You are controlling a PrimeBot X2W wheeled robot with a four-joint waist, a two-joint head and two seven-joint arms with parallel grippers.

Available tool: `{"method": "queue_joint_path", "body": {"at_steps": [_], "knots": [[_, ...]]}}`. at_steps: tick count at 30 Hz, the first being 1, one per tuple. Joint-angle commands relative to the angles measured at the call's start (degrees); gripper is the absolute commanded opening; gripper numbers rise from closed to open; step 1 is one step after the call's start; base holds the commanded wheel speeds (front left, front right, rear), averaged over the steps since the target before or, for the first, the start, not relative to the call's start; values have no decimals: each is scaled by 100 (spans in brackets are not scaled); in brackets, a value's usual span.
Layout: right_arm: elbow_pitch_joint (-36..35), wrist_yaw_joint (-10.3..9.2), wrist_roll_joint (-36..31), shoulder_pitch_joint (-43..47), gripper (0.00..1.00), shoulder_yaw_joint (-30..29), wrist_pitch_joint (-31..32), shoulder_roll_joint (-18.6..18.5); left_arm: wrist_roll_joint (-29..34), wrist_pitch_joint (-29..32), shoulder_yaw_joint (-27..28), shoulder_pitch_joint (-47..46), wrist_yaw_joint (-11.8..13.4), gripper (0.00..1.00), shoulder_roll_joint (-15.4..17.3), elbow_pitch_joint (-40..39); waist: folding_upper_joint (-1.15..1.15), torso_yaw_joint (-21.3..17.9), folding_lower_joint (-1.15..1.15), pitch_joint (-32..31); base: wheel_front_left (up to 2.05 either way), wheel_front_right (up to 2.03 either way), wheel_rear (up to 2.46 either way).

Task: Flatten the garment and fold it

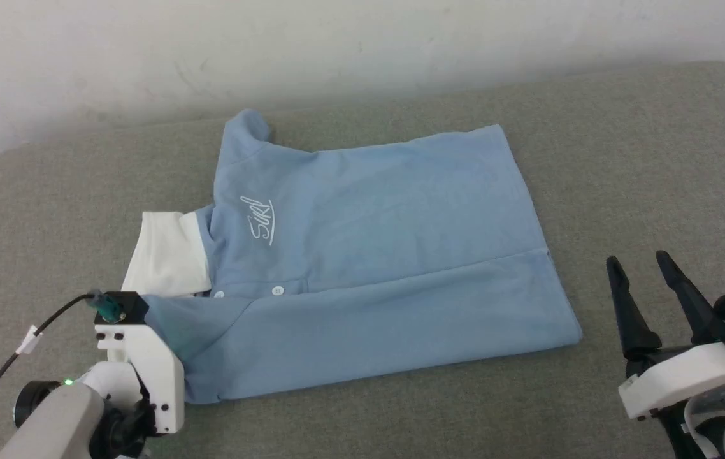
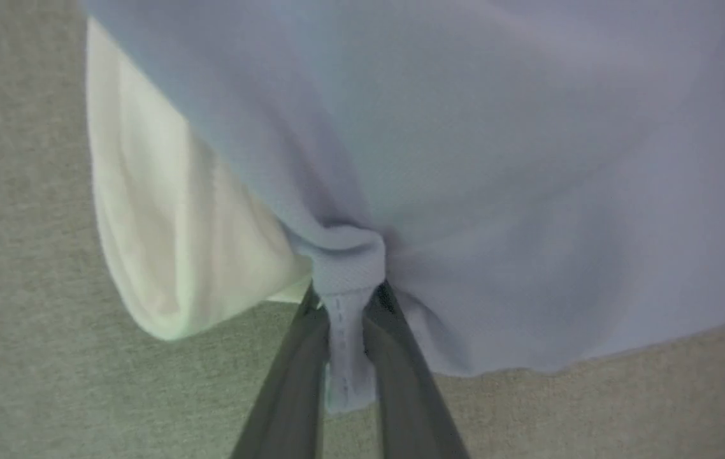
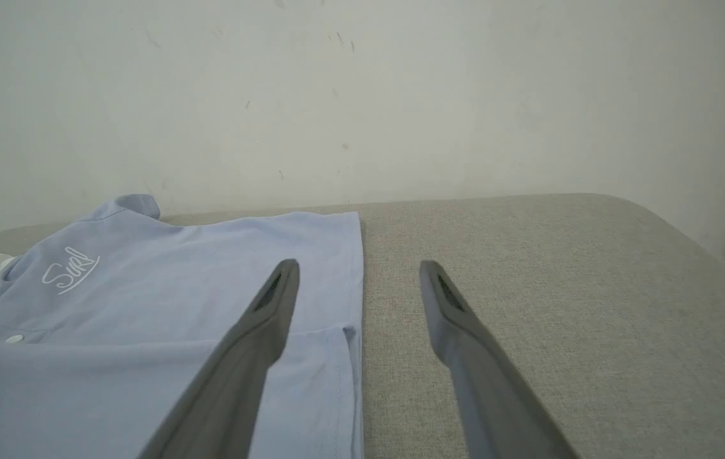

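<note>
the light blue short-sleeved polo shirt with white collar (image 1: 369, 242) lies partly folded on the grey fabric worktop (image 1: 624, 159). the left end effector (image 2: 344, 299) pinches a stitched blue edge of it. the right end effector (image 1: 636, 257) hovers beside the shirt, spread wide, holding nothing.

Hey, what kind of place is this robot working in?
Probably an indoor lab or test room: a grey fabric-covered table against a scuffed white wall, with a light blue polo shirt laid on it.
</note>
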Motion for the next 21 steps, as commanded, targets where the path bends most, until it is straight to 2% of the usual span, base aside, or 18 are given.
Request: {"method": "queue_joint_path", "body": {"at_steps": [1, 6, 13, 21], "knots": [[-18, -11, 74, -7, 100, -8, 80, -67, -41, 24, -216, 178, -69, 0, -286, 245, 0, 37, 1, -12, 0, 0, 0], [286, -11, 292, -133, 100, 60, 633, -395, -53, -213, -162, 102, -105, 0, -352, 301, 0, 166, 1, -37, 0, 0, 0], [1591, -11, 1154, -652, 100, 510, 2295, -858, -37, -513, -7, -43, -64, 0, -314, -55, 0, 437, 1, 20, 0, 0, 0], [2765, -11, 1709, -1375, 100, 885, 3336, -951, 12, -593, -1, -111, -35, 0, -272, -594, 0, 706, 1, 177, 0, 0, 0]]}}
